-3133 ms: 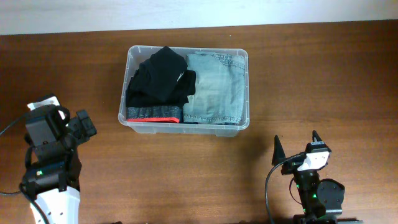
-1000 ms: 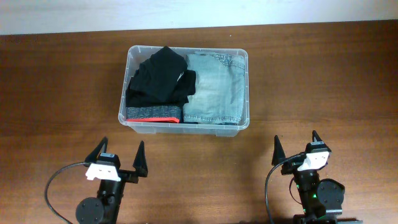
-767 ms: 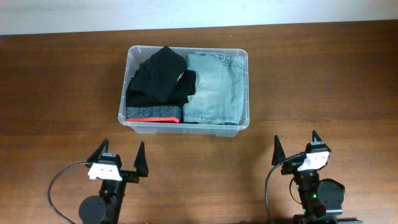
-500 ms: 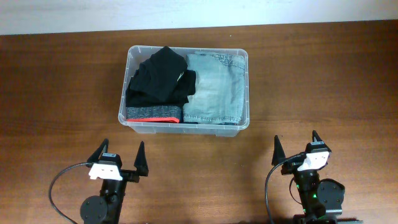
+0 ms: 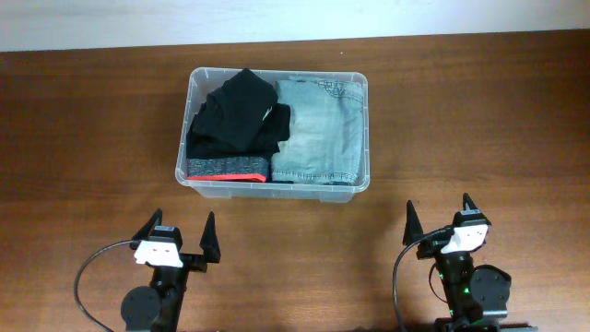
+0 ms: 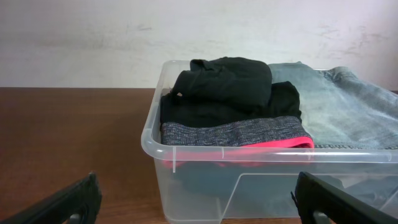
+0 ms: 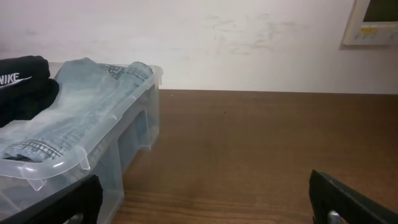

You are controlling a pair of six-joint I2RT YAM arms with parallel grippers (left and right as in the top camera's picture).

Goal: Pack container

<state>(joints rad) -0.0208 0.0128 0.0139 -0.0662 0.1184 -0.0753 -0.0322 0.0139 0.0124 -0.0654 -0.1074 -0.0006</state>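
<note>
The clear plastic container [image 5: 195, 181] sits at the table's middle back. Inside it lie folded black clothes [image 5: 235, 118] on the left, a grey garment with a red band [image 5: 228, 167] at the front left, and folded light-blue jeans [image 5: 318, 129] on the right. My left gripper [image 5: 182, 229] rests open near the front edge, left of centre, facing the container [image 6: 186, 168] with nothing between its fingers. My right gripper [image 5: 439, 212] stands open at the front right, also holding nothing. In the right wrist view the container [image 7: 134, 134] and jeans [image 7: 74, 106] lie to the left.
Bare brown wooden table [image 5: 479, 120] surrounds the container on all sides. A white wall [image 6: 93, 37] runs along the far edge. A beige wall panel [image 7: 373, 22] hangs at the upper right of the right wrist view.
Three seconds ago the left arm stood at the far left, raised; it has since come to rest in front of the container. Over the last second it has barely moved. The right arm is still.
</note>
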